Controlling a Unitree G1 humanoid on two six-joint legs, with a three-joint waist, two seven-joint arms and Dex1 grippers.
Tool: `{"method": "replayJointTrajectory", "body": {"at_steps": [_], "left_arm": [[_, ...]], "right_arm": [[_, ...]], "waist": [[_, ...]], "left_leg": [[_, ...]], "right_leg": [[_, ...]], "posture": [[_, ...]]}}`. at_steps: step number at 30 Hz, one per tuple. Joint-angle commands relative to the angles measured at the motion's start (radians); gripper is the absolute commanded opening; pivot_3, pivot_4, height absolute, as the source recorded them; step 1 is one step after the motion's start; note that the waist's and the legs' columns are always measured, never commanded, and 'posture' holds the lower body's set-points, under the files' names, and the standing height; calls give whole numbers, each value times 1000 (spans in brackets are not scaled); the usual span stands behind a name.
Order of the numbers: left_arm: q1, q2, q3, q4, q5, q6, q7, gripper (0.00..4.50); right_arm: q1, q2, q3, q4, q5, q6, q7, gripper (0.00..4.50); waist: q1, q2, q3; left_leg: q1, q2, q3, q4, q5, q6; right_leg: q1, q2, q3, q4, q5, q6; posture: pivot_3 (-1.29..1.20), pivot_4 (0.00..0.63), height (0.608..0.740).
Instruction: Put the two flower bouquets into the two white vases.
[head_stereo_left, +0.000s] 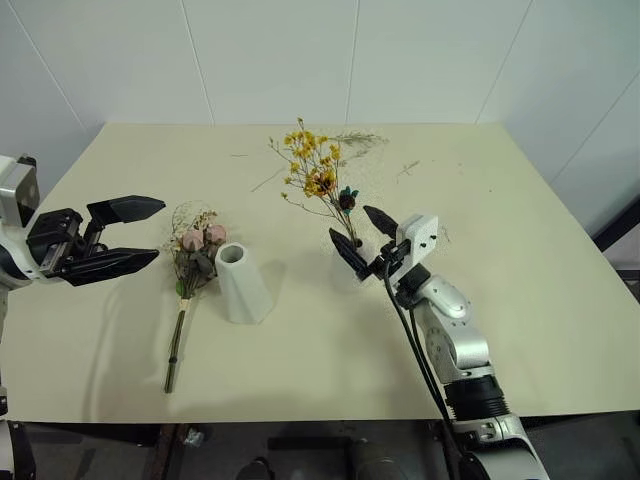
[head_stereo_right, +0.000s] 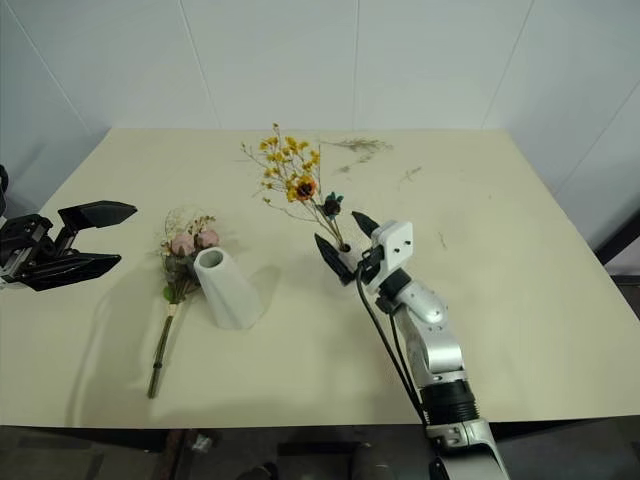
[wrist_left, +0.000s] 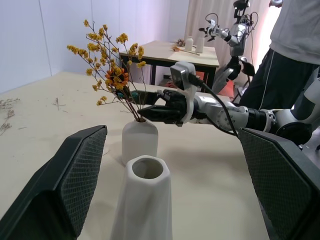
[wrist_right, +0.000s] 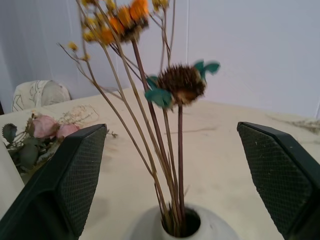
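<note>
My right gripper (head_stereo_left: 364, 240) has its jaws spread wide either side of the yellow spray's (head_stereo_left: 312, 168) stems, which stand in the short domed vase (wrist_left: 140, 140) right between them; I judge that bouquet placed, the jaws gripping nothing. That arm reaches forward over the worktop (head_stereo_left: 520, 260), tilted slightly upward. My left gripper (head_stereo_left: 135, 236) hangs with jaws fully apart, empty, pointing across toward the tall tapered vase (head_stereo_left: 241, 283). The rose bunch (head_stereo_left: 194, 250) lies flat between that vase and the left jaws, touching the vase's side, stems toward me. It looks like the next pick.
</note>
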Motion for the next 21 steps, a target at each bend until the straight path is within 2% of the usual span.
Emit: {"method": "replayJointTrajectory", "body": {"at_steps": [1,6,10,21], "left_arm": [[-8,1,23,-25,-2,-9,-92,4500],[13,-2,40,-34,0,-12,-75,4500],[25,-10,57,-41,2,-20,-51,4500],[107,-30,144,-105,18,-25,53,4500]], "right_arm": [[28,-50,3,-123,26,48,41,4428],[59,-157,-6,-252,79,183,99,4428],[63,-287,-7,-326,107,298,172,4428],[-72,-565,-49,-359,253,615,353,4428]], "waist": [[2,0,0],[5,0,0],[9,0,0],[23,-1,0]], "left_leg": [[0,0,0,0,0,0],[0,0,0,0,0,0],[0,0,0,0,0,0],[0,0,1,0,0,0]], "right_leg": [[0,0,0,0,0,0],[0,0,0,0,0,0],[0,0,0,-1,0,0],[0,0,0,-3,0,-1]], "posture": [[0,150,740],[0,150,740],[0,150,740],[0,150,740]]}}
